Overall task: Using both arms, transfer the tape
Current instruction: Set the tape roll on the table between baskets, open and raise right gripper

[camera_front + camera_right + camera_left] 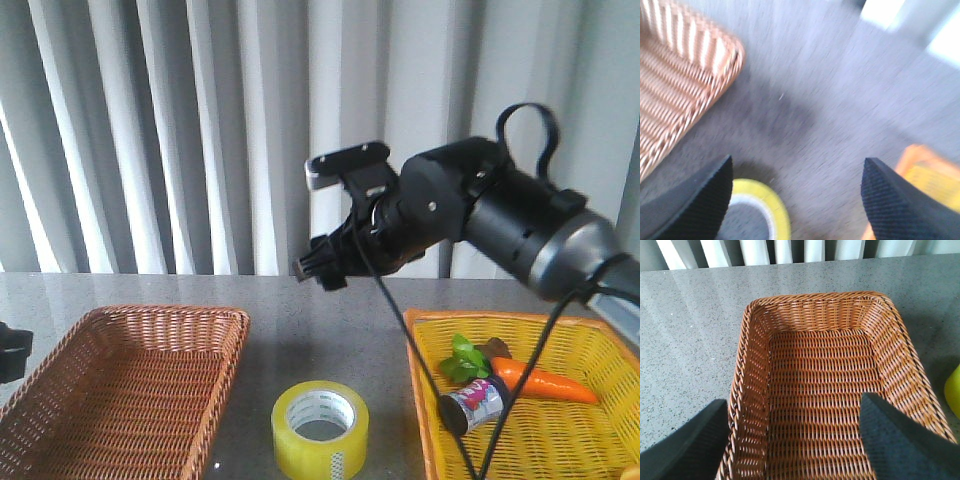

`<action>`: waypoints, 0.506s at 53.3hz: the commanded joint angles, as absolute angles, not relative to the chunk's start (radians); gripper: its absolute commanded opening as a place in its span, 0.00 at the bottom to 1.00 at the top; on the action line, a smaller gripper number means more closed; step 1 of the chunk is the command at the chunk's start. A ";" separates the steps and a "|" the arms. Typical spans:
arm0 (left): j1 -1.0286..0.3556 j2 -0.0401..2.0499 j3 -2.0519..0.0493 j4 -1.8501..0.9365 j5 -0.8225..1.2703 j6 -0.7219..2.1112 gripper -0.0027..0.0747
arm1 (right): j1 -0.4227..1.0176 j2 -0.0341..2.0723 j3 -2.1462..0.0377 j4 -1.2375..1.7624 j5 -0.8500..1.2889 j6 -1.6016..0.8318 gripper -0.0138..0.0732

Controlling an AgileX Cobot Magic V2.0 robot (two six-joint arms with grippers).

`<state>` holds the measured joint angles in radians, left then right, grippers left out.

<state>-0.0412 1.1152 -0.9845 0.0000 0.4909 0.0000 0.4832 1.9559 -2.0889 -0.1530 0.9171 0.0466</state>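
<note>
The tape (320, 428), a wide yellow roll with a white printed core, lies flat on the grey table between two baskets. My right arm reaches in from the right, and its gripper (320, 266) hangs high above the table, behind the roll. In the blurred right wrist view that gripper (797, 200) is open and empty, with the tape (774, 206) below, close to one finger. My left gripper (795, 440) is open and empty over the near end of the brown wicker basket (752, 320). A yellow sliver of the tape (954, 397) shows at that view's edge.
The brown wicker basket (60, 345) stands empty at the left. At the right, a yellow basket (425, 330) holds a toy carrot (540, 382), a small printed can (472, 405) and a green leafy piece (462, 358). Vertical blinds hang behind the table.
</note>
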 commanded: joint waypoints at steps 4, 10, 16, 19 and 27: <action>-0.042 1.096 -1.019 0.000 0.423 -0.009 0.70 | 0.432 1.817 -2.120 -0.242 0.883 0.048 0.70; -0.042 1.096 -1.019 0.000 0.423 -0.009 0.70 | 0.349 1.761 -2.120 -0.232 0.943 0.048 0.63; -0.042 1.096 -1.019 0.000 0.423 -0.009 0.70 | 0.234 1.708 -2.117 -0.181 0.982 0.047 0.54; -0.042 1.096 -1.019 -0.010 0.423 -0.009 0.70 | 0.161 1.679 -2.117 -0.132 0.986 0.041 0.46; -0.042 1.096 -1.019 -0.012 0.423 -0.009 0.70 | 0.002 1.609 -2.117 0.000 0.985 -0.032 0.25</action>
